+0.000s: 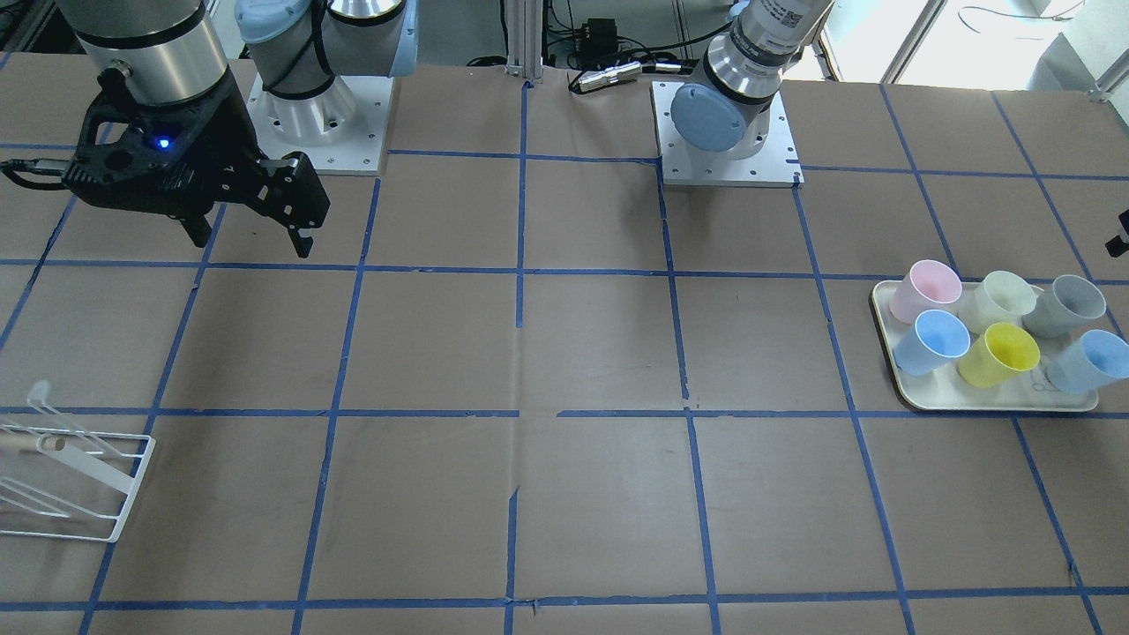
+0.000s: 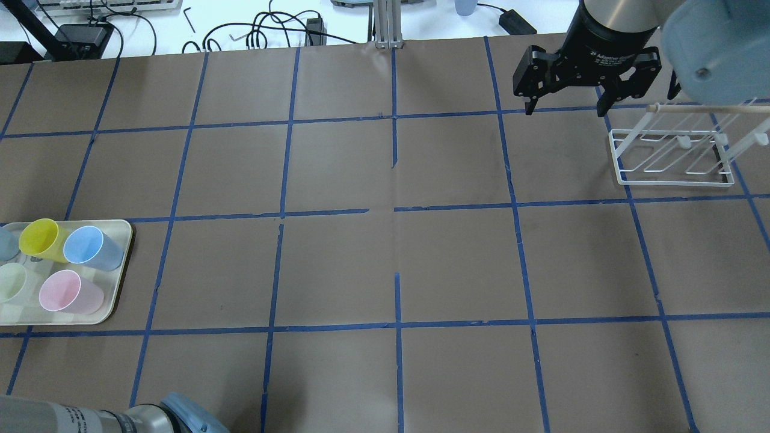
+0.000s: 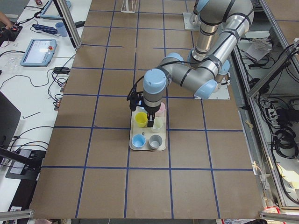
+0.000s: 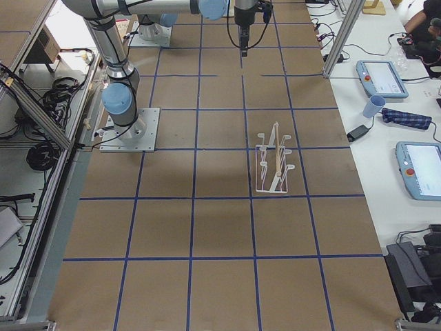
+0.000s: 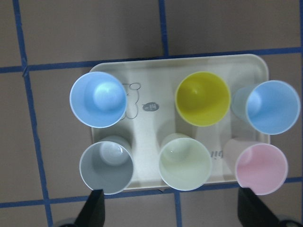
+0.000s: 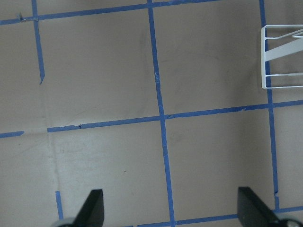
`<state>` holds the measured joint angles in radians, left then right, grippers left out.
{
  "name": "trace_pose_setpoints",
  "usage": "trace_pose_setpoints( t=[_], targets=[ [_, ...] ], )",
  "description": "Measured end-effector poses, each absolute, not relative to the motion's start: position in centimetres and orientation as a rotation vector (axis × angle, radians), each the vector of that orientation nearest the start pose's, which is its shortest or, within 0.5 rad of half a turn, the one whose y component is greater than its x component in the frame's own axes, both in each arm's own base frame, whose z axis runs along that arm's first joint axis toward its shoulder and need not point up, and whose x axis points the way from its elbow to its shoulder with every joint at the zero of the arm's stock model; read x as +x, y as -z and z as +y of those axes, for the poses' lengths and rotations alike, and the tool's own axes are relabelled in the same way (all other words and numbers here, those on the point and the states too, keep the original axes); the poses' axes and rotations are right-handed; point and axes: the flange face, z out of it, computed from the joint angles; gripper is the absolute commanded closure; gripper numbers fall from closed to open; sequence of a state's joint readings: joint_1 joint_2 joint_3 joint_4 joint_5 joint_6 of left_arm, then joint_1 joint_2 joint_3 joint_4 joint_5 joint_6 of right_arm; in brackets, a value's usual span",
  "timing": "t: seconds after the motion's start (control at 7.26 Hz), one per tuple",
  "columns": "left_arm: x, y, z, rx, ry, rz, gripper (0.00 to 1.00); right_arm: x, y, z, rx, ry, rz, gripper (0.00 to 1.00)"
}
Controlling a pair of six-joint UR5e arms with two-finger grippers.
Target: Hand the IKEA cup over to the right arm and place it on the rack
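The IKEA cup (image 5: 106,168), pale grey, stands upright at a corner of the cream tray (image 5: 142,66) among other pastel cups; it also shows in the front view (image 1: 1067,304) and in the left side view (image 3: 155,141). My left gripper (image 5: 173,210) hangs open and empty above the tray, its fingertips (image 5: 94,208) wide apart over the tray's edge, the grey cup just inside one finger. My right gripper (image 2: 565,108) is open and empty, held high over the table beside the white wire rack (image 2: 674,153), which also shows in the right wrist view (image 6: 284,56).
On the tray (image 1: 988,407) stand a pink cup (image 1: 924,289), a cream-green cup (image 1: 1001,300), a yellow cup (image 1: 999,354) and two light blue cups (image 1: 932,341). The rack's wooden dowel (image 2: 704,108) lies across its top. Brown paper with blue tape lines covers the table.
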<state>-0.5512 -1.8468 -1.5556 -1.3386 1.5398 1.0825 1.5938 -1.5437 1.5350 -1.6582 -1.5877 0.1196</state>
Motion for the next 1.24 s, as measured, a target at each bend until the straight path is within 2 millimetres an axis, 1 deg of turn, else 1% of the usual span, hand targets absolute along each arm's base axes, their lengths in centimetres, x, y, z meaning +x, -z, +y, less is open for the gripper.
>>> trace_pose_setpoints(
  t=[0.14, 0.28, 0.41, 0.69, 0.96, 1.1, 1.24],
  targets=[
    [45.6, -34.3, -42.6, 0.116, 0.032, 3.167, 0.00, 14.3, -50.1, -50.9, 0.153, 0.153, 3.144, 0.00],
    [47.1, -32.0, -42.7, 0.128, 0.034, 3.165, 0.00, 14.3, -50.1, -50.9, 0.153, 0.152, 3.144, 0.00],
    [48.1, -29.9, -42.8, 0.136, 0.024, 3.179, 0.00, 14.3, -50.1, -50.9, 0.153, 0.152, 3.144, 0.00],
    [49.5, -26.6, -42.8, 0.149, 0.008, 3.198, 0.00, 14.3, -50.1, -51.0, 0.153, 0.152, 3.144, 0.00],
    [50.3, -24.5, -43.0, 0.149, 0.005, 3.195, 0.01, 14.3, -50.1, -50.9, 0.153, 0.152, 3.144, 0.00],
    [50.4, -23.9, -42.9, 0.146, -0.005, 3.202, 0.10, 14.3, -50.1, -50.9, 0.153, 0.152, 3.144, 0.00],
    [50.5, -23.3, -42.8, 0.144, -0.018, 3.210, 0.10, 14.3, -50.1, -50.9, 0.153, 0.152, 3.144, 0.00]
  ],
)
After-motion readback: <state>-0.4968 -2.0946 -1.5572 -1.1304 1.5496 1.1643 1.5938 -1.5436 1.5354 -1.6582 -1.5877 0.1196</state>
